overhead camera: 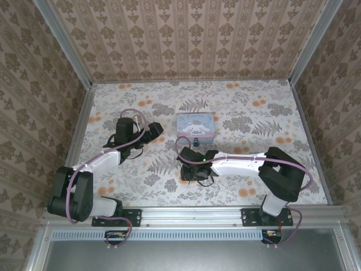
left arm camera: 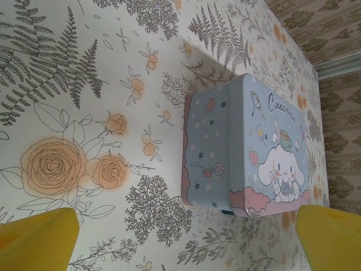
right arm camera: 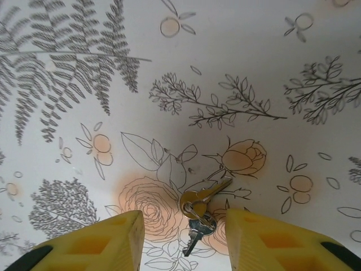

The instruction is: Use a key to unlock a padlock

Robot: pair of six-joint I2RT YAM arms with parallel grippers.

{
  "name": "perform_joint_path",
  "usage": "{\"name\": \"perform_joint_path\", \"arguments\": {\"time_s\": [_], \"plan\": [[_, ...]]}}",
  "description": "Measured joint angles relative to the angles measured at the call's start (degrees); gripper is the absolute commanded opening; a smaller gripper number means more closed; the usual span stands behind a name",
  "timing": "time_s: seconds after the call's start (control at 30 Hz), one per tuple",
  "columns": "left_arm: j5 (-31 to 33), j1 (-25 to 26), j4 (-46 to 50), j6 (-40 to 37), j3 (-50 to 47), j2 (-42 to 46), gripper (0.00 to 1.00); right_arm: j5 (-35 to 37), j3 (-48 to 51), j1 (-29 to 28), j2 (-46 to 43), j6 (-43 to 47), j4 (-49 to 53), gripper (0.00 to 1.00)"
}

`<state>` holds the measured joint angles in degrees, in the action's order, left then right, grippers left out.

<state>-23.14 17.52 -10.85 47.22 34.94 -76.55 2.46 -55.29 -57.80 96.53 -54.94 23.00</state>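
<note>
nearest, the right gripper (right arm camera: pixel 183 214) points down at the floor (right arm camera: pixel 254 68), yellow fingers (right arm camera: pixel 113 237) apart astride the key (right arm camera: pixel 207 192), which lies flat on a ring (right arm camera: pixel 192 210) with a silver key (right arm camera: pixel 197 232). farther off the blue tin (left arm camera: pixel 248 152) sits lid shut, contents hidden, the padlock (left arm camera: pixel 225 212) a dark speck at its front edge. the left gripper (left arm camera: pixel 186 212) gapes wide, empty, aimed at the tin.
</note>
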Motion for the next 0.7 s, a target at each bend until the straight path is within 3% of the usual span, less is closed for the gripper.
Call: {"name": "perform_joint_path", "arguments": {"time_s": [0.7], "plan": [[-1.1,-1.9,-2.3,0.7,-0.8,0.0,1.0,3.1,-7.8,-2.2,7.8,-0.9,5.8,0.35]]}}
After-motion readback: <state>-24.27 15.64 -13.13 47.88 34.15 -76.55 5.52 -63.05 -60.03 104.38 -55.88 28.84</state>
